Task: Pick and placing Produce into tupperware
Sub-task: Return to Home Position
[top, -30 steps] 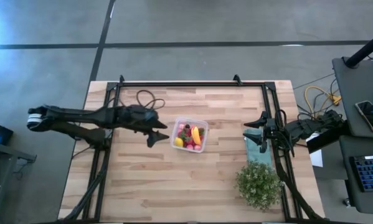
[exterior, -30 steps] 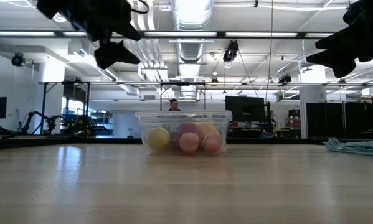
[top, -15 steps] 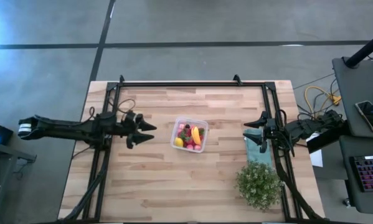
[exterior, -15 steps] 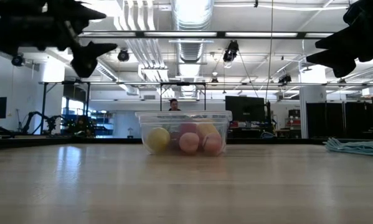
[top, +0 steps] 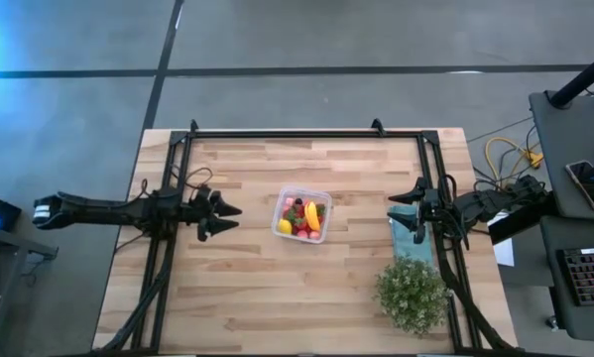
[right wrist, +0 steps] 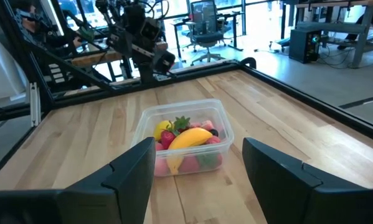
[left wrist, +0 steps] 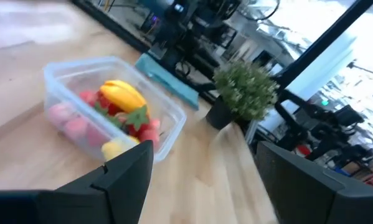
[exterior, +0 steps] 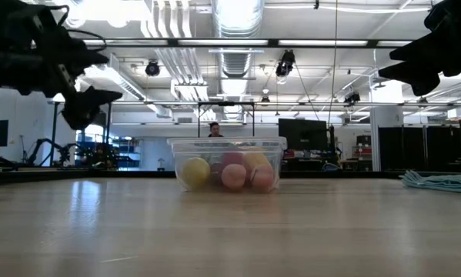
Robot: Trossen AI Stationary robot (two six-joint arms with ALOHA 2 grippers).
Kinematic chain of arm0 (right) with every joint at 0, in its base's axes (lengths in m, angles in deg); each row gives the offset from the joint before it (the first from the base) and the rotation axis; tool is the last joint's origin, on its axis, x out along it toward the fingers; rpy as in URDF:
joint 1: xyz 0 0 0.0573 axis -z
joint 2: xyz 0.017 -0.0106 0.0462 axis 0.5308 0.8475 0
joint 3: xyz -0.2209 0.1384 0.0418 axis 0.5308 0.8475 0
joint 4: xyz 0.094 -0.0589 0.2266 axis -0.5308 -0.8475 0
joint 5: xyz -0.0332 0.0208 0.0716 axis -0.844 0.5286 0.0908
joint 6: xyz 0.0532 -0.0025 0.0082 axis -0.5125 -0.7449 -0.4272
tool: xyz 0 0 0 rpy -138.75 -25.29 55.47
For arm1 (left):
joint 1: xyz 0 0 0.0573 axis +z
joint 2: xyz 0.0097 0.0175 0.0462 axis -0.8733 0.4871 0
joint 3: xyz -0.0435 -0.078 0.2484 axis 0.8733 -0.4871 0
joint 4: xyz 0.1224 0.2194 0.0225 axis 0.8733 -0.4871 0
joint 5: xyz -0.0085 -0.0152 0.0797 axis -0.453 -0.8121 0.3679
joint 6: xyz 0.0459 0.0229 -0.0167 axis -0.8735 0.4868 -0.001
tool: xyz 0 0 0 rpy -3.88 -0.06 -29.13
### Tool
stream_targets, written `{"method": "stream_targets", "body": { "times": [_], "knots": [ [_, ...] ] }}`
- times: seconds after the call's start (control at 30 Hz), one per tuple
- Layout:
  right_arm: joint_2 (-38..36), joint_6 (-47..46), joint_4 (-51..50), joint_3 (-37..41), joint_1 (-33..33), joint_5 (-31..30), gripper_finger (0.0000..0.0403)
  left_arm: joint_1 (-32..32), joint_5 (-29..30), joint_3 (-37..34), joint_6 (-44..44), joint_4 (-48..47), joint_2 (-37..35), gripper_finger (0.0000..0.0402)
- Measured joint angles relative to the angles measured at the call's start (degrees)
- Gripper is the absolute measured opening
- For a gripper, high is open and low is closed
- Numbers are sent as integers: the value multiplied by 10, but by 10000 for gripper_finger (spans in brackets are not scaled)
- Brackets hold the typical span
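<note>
The clear tupperware [top: 302, 215] stands on its base in the middle of the wooden table, also in the low view [exterior: 226, 164]. The produce lies inside it: red and pink berries [left wrist: 80, 121], a yellow lemon [exterior: 195, 172] and an orange-yellow curved piece [right wrist: 187, 138]. My left gripper [top: 227, 218] hovers open at the table's left side, pointing level at the box, well short of it. My right gripper [top: 410, 210] hangs open over the right edge, above the teal cloth. Neither has anything between its fingers.
A green bushy plant in a pot [top: 412, 294] stands at the near right corner. A teal cloth [top: 410, 234] lies flat beside the right arm's base. Black frame rails [top: 297, 133] run along the table's far, left and right sides. Bare wood surrounds the box.
My left gripper has drawn back from beside the tupperware toward the table's left edge and sunk lower, levelling out as it went. It stayed open with nothing in it. The tupperware and the produce have not moved.
</note>
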Motion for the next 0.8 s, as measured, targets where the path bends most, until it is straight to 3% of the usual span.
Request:
{"method": "stream_targets", "body": {
  "times": [0.43, 0.8],
  "knots": [
    [0, 0, 0, 0, 0, 0, 233, 0, 3, -1, -5, -113, 27, 272],
    [0, 0, 0, 0, 0, 0, 233, 0, 2, -2, -5, -115, 91, 272]
  ]
}}
